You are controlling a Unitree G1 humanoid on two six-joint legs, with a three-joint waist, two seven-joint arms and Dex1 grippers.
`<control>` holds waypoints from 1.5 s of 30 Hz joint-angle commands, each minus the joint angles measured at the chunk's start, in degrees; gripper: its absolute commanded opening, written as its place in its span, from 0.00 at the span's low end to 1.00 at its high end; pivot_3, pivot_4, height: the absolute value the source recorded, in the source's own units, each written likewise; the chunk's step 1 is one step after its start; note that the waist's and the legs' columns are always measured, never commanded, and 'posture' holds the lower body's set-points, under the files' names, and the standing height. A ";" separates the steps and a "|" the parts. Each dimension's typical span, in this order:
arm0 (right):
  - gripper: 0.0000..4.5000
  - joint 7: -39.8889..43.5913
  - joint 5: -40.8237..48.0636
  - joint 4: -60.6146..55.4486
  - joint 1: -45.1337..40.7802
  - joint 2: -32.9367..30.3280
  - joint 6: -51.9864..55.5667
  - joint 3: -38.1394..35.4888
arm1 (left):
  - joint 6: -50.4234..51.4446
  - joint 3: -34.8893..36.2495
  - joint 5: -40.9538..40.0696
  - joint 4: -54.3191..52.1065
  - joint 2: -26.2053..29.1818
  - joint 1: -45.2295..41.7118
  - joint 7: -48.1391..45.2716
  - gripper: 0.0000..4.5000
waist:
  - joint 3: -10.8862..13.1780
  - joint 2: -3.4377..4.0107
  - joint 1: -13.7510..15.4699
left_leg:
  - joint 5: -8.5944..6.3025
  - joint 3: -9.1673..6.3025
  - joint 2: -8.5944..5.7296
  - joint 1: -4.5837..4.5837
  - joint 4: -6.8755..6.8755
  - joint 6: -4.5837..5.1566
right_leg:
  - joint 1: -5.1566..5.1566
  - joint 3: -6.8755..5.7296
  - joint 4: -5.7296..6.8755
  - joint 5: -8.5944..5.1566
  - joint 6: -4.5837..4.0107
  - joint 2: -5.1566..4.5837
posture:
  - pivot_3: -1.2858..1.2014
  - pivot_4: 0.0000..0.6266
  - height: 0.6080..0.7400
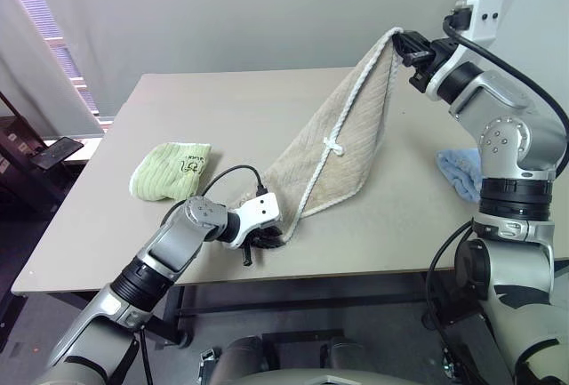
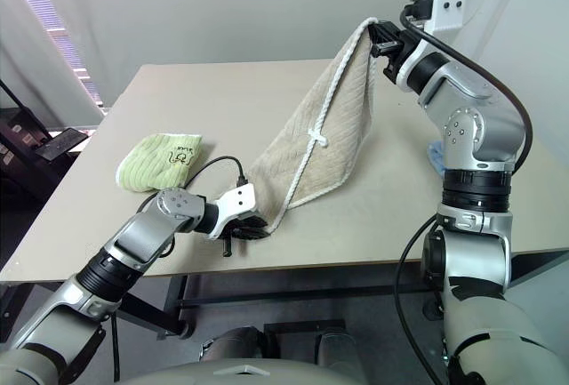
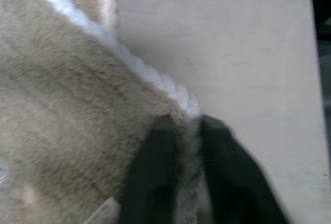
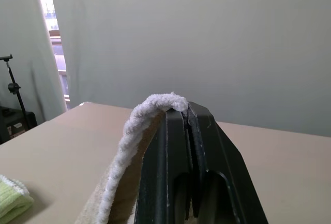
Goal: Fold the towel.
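Note:
The beige towel (image 1: pixel 347 140) with a white corded edge hangs stretched in the air, from high at the right down to the table's front. My right gripper (image 1: pixel 411 47) is raised and shut on the towel's top corner (image 4: pixel 163 102). Low down, near the table's front edge, my left gripper (image 1: pixel 265 238) is closing on the towel's bottom corner; in the left wrist view its black fingers (image 3: pixel 155 177) are around the corded edge (image 3: pixel 189 146). A small white tag (image 1: pixel 333 145) sits midway along the edge.
A small light-green cloth (image 1: pixel 171 170) lies on the beige table (image 1: pixel 222 109) at the left. A light-blue cloth (image 1: pixel 460 172) lies at the right edge, behind my right arm. A dark stand with a phone (image 1: pixel 55 150) is beside the table's left.

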 commanded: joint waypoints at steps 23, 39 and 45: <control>0.00 -2.08 -5.45 9.01 0.14 -3.92 -10.85 -4.82 | 0.08 35.24 -18.14 24.53 6.85 -18.16 4.83 0.00 | 0.08 -0.06 1.12 | -0.02 0.01 0.08 -0.58 0.22 0.03 | -0.46 -0.08 -0.05 0.02 0.02 0.05 | 0.52 0.00 0.81; 0.00 -8.55 -19.77 48.42 -16.44 -5.03 -38.07 -0.36 | -36.61 41.44 -9.77 77.21 -7.34 -53.57 32.41 0.00 | 0.19 -0.21 1.07 | 0.17 0.13 0.08 -1.43 0.44 -0.22 | -1.03 -0.16 -0.01 0.41 0.64 0.08 | 0.52 0.00 0.81; 0.00 -0.23 -18.81 55.48 -18.88 -5.80 -46.53 -1.47 | -44.22 45.72 -12.30 77.59 -7.27 -53.35 23.56 0.00 | 0.20 -0.23 0.75 | 0.17 0.14 0.09 -1.42 0.43 -0.23 | -0.96 -0.17 -0.05 0.41 0.65 0.12 | 0.52 0.00 0.81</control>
